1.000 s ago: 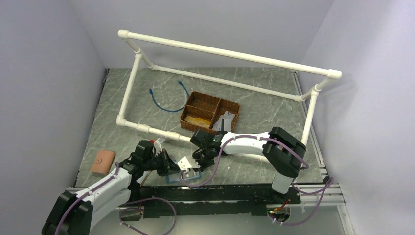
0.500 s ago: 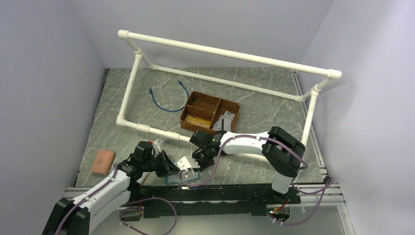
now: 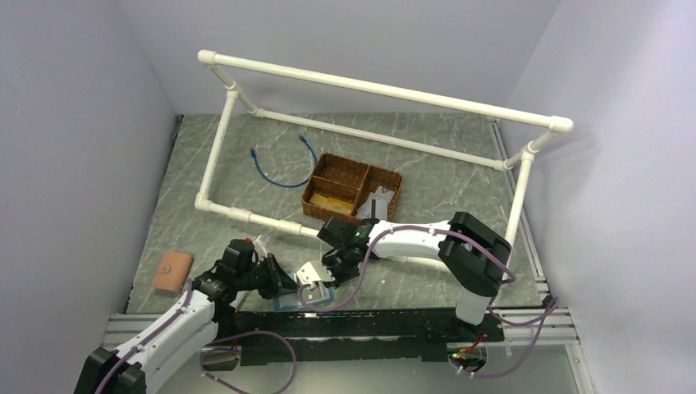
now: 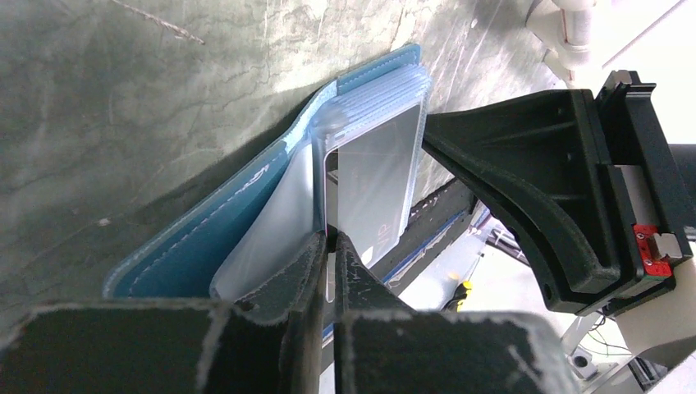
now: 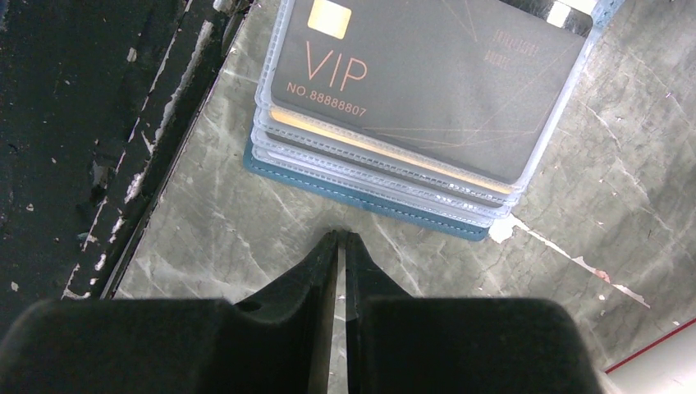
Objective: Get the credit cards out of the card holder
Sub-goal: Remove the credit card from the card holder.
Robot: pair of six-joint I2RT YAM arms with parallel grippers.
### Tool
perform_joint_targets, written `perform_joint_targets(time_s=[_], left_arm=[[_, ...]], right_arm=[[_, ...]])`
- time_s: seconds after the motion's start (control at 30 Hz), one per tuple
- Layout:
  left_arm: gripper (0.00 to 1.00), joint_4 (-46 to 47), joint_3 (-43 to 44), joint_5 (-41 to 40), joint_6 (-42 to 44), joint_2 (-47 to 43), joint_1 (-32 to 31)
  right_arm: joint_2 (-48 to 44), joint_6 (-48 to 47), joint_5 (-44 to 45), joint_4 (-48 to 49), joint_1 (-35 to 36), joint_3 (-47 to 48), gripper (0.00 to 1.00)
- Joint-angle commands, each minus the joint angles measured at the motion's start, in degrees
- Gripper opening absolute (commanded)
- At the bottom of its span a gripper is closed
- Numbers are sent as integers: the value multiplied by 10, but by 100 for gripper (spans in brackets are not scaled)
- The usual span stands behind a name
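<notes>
The slate-blue card holder (image 3: 300,299) lies open at the table's near edge, its clear sleeves fanned up (image 4: 205,246). A dark grey credit card (image 5: 427,82) marked VIP sits in the top sleeve (image 4: 377,172). My left gripper (image 3: 281,283) is shut on the near edge of that card (image 4: 331,243). My right gripper (image 3: 322,277) is shut and empty, its tips (image 5: 341,238) down on the table just beside the holder's blue edge (image 5: 361,201). Its black fingers (image 4: 509,180) show at the holder's right side in the left wrist view.
A wicker basket (image 3: 353,190) with three compartments stands behind the grippers. A white pipe frame (image 3: 369,86) surrounds the back of the table, and a blue cable (image 3: 283,168) lies inside it. An orange-tan holder (image 3: 172,272) lies at the left. A black rail (image 3: 369,324) runs along the near edge.
My left arm has drawn back a little to the left and toward the near edge. The right arm and the holder have hardly moved.
</notes>
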Motion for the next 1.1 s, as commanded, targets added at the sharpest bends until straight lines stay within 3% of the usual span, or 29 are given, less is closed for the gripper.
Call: perform_joint_targets(time_s=[0.0,0.03,0.23,0.53,0.7,1.07], left_arm=[[6,7,4,3,-14,-10,3],[0,14,2,5,-12,-10,3],[0,84,1,19,24,18,3],[0,245,22,50,35,177,3],[0,332,30,65,23,249,2],[0,364,35,79,34,278,1]], right_arm=[[63,-3,90,-55,-2,-39,10],[61,0,83,-57,-3,-36,11],[9,28,-52,-104,-43,8,22],[-65,46,-75,-70,-51,-9,67],[-66,88,-36,-22,-50,-17,71],[-60,158,13,57,-23,-22,73]])
